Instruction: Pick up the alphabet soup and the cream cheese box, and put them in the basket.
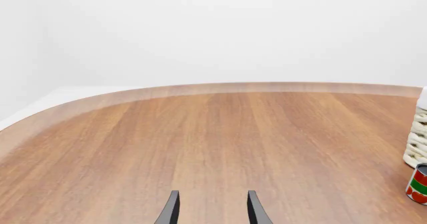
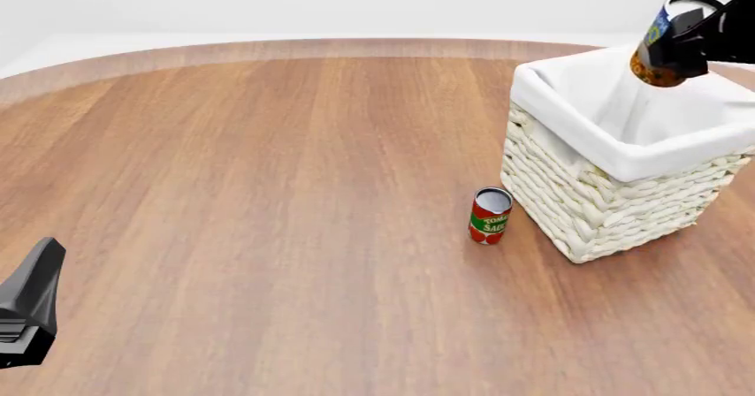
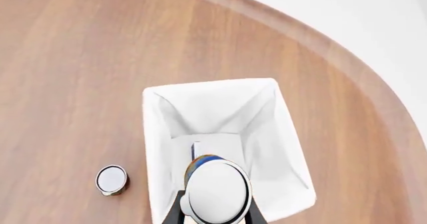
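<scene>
My right gripper (image 2: 674, 44) is shut on the alphabet soup can (image 2: 656, 53) and holds it tilted above the basket (image 2: 590, 210). In the right wrist view the can's silvery top (image 3: 217, 191) hangs over the white lining (image 3: 267, 134), between my fingers. A thin blue and white sliver (image 3: 196, 149) on the basket floor may be the cream cheese box; I cannot tell for sure. My left gripper (image 1: 212, 211) is open and empty, low over bare table at the near left (image 2: 30, 316).
A red and green tomato sauce can (image 2: 490, 216) stands just left of the basket's near corner; it also shows in the left wrist view (image 1: 419, 185) and the right wrist view (image 3: 111, 179). The table's curved far edge (image 2: 295, 49) runs behind.
</scene>
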You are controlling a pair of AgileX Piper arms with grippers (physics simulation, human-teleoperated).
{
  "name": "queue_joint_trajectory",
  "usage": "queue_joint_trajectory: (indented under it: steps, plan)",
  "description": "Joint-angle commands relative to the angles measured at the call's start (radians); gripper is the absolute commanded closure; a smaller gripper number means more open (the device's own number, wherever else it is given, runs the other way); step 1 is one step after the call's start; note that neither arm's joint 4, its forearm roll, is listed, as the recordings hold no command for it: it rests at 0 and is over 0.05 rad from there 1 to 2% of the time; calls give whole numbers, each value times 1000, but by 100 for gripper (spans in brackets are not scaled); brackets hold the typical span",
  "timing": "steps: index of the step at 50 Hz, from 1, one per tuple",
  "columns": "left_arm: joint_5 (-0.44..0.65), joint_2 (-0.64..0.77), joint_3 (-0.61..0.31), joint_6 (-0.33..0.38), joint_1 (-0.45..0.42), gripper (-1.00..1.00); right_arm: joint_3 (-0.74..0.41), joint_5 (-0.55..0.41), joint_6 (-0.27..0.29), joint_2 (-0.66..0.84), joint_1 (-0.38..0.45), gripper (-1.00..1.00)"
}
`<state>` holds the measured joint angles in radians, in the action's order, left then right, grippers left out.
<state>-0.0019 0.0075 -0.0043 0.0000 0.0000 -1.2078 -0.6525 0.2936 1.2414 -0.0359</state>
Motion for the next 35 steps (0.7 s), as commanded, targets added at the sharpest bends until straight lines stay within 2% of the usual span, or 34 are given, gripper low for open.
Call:
queue_joint_trajectory:
  steps: [1,12,33,35]
  plan:
    - [0,0,0,0,0,-100,-44,63,-15,113,-15,100]
    - [0,0,0,0,0,-100,-94,81,-11,226,-44,100]
    - [0,0,0,0,0,-100,-98,86,-8,239,-43,100]
    - [0,0,0,0,0,-100,-113,87,-8,269,-63,100]
